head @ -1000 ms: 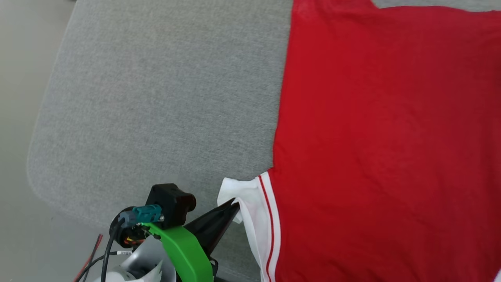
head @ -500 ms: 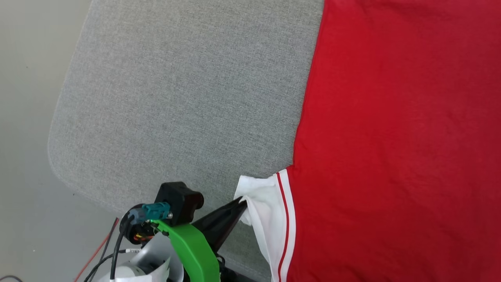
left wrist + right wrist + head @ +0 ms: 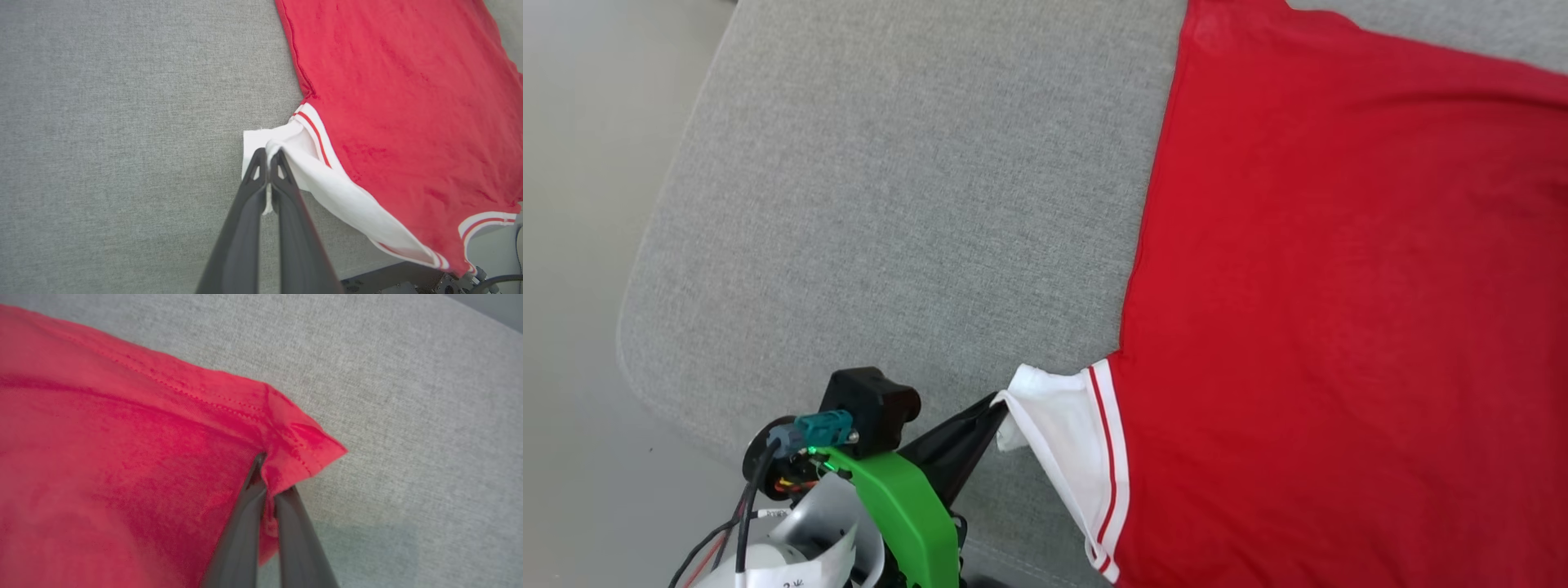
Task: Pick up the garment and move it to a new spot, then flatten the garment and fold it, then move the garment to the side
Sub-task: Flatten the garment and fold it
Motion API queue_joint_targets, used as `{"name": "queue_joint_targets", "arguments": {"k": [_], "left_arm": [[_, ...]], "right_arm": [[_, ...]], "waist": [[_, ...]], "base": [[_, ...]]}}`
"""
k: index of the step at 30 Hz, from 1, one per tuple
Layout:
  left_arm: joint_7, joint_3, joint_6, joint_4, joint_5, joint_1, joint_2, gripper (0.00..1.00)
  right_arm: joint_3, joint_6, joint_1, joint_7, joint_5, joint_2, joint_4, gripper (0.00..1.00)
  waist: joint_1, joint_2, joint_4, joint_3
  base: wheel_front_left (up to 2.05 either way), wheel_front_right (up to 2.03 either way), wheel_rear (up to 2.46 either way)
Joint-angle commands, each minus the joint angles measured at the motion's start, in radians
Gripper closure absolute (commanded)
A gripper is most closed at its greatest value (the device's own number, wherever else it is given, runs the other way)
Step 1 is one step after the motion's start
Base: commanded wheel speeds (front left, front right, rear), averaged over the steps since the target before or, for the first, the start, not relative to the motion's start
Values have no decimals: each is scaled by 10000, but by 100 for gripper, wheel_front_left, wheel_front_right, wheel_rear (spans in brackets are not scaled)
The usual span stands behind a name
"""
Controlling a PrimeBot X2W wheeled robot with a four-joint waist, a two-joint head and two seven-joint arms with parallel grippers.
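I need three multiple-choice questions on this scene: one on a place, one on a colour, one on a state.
1. Which part of the garment does the left claw pinch?
A) the collar
B) the white sleeve
C) the printed number

2. What colour is the padded surface under the garment?
A) blue
B) brown
C) grey

3. What is the right claw doing?
A) shut on a red garment corner
B) wide open
C) shut on nothing

Key: 1 B, white cloth sits between its fingers; 2 C, grey weave shows beside the red; 3 A, red hem is pinched between its fingers.
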State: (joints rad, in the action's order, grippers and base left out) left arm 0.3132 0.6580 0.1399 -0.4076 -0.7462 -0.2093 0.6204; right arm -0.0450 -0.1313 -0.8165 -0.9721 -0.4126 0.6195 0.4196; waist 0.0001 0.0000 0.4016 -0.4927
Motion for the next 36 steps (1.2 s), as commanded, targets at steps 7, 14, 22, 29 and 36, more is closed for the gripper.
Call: {"name": "queue_joint_targets", "arguments": {"k": [7,14,22,29,36], "left_arm": [[-292,-334,256,250,-128,100,85,100],[-490,-346,311,651,-176,347,83,100],[-758,-431,377,924,-290,668,106,100],[-1169,-558,365,1291,-366,727,-60,100],[-1655,-596,337,1641,-346,774,-308,100]], "right_arm": [[119,6,1481,614,-623,-37,124,100],[288,6,3008,1009,-781,3,-211,100],[1165,6,5081,1104,-931,-402,-1278,100],[2071,6,6839,955,-679,-764,-2620,100],[2914,6,8451,808,-377,-1775,-4329,100]], "waist": [[-1,0,-999,1519],[-1,0,-1654,2441],[-1,0,-2277,3171],[-1,0,-2590,3536],[-1,0,-2709,3710]], "base": [[0,0,0],[0,0,0],[0,0,0],[0,0,0],[0,0,0]]}}
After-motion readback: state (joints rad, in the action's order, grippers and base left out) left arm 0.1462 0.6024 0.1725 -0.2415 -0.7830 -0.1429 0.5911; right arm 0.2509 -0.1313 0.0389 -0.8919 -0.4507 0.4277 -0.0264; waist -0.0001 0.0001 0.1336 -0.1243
